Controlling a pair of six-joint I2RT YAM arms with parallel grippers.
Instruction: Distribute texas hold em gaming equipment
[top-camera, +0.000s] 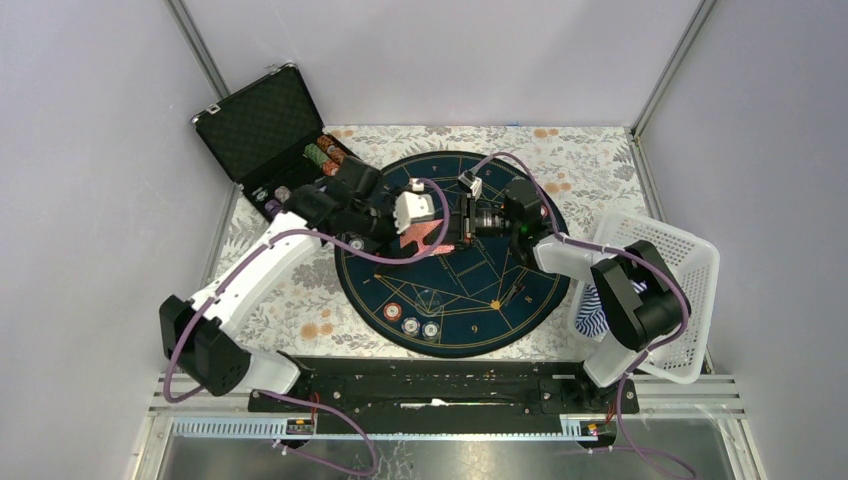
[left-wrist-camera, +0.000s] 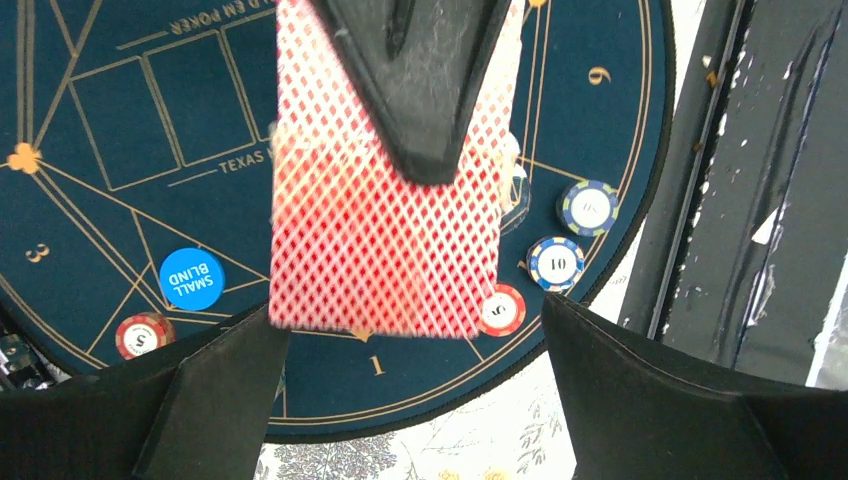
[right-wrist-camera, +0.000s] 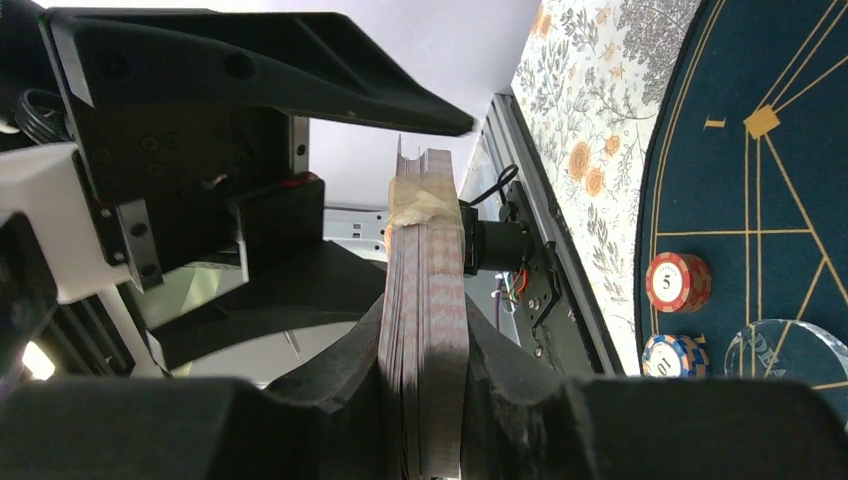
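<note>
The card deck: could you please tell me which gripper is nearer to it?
Right: the right gripper is shut on the card deck, while the left gripper stands open around it.

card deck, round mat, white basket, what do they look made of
The card deck: probably thin coated card stock; stacked sheet edges, printed red lattice backs, tan tape around it.
The round mat: matte dark blue cloth or felt-like surface with gold print; backing unseen.
The white basket: moulded plastic, slightly glossy, open lattice walls.
</note>
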